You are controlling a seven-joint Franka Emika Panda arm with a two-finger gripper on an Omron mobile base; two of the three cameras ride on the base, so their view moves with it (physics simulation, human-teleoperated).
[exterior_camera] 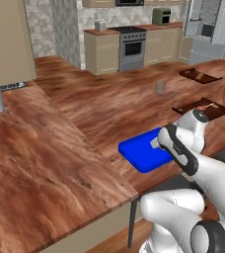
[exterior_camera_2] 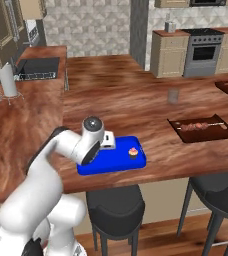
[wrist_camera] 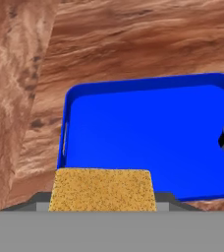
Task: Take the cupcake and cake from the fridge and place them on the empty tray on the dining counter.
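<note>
While the white arm rises from the base and folds forward at the elbow, its wrist bends down so the hand hangs over the near edge of the blue tray, which lies flat on the reddish-brown dining counter. From the hand view, the orange-yellow cake sits at 6 o'clock, clamped between the jaws of the gripper; the finger tips themselves show on either side of it. The cake hangs above the tray's near rim, and whether it touches the tray cannot be told. Inside the tray the cupcake stands upright, at 3 o'clock from the hand in both the right base view and the hand view, apart from the cake. At 2 o'clock from the blue tray in the right base view a dark brown tray with skewered food lies on the same counter, well apart. A small grey cup stands farther back at 1 o'clock.
</note>
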